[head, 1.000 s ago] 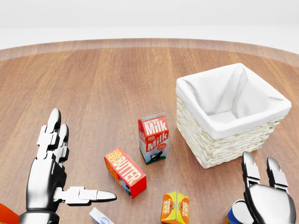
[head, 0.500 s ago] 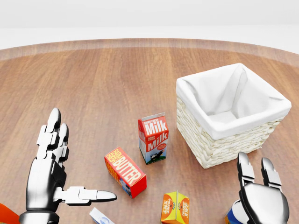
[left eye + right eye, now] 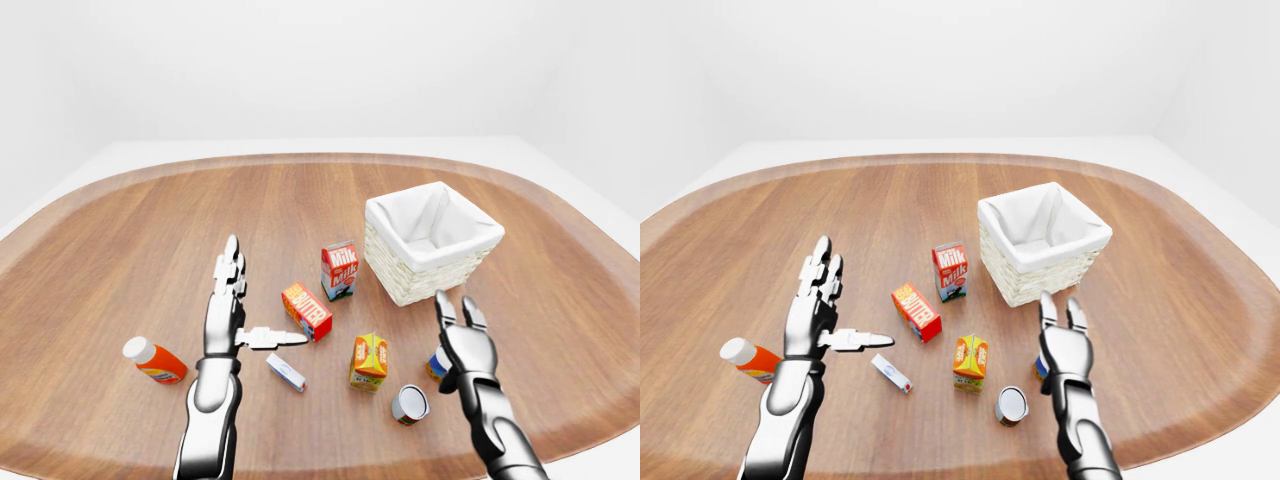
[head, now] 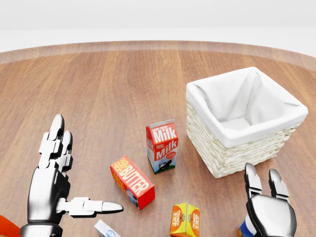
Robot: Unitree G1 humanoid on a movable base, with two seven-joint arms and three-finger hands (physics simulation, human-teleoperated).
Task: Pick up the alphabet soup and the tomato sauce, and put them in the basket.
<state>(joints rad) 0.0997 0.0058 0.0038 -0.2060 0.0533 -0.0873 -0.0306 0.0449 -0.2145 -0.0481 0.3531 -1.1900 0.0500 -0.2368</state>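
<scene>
Can (image 3: 410, 404) upright, end facing up; second can (image 3: 437, 362) behind right hand (image 3: 465, 350), open, empty. Left hand (image 3: 228, 312) splayed, empty. Round wooden table (image 3: 150, 230), white room.

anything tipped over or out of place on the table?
Yes. One can stands upright near the bottom of the left-eye view, its end facing up, but the orange bottle at the left lies flat. The milk carton and the juice carton stand upright. The basket holds nothing. No spills.
</scene>
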